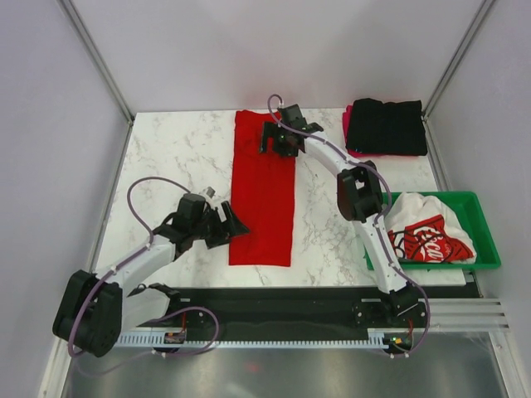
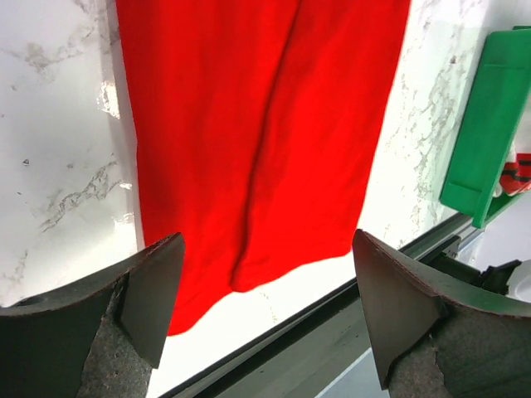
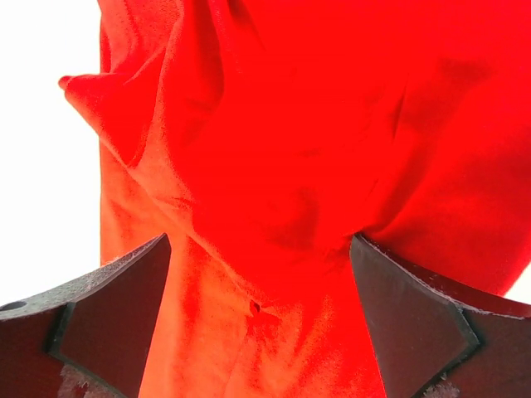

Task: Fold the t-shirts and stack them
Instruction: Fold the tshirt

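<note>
A bright red t-shirt (image 1: 264, 191) lies flat as a long narrow strip down the middle of the marble table. My right gripper (image 1: 278, 141) is open over its far end. In the right wrist view the red cloth (image 3: 290, 149) is wrinkled and fills the space between the wide-open jaws of that gripper (image 3: 261, 307). My left gripper (image 1: 232, 225) is open at the strip's near left edge. In the left wrist view it (image 2: 265, 307) holds nothing, and the shirt's near hem (image 2: 257, 124) lies just beyond it. A folded black t-shirt (image 1: 386, 126) lies on a magenta-pink one (image 1: 347, 133) at the back right.
A green plastic crate (image 1: 481, 240) at the right holds white t-shirts with a red graphic (image 1: 427, 236). The crate's corner also shows in the left wrist view (image 2: 489, 124). A black rail (image 1: 290, 303) runs along the table's near edge. White walls enclose the table.
</note>
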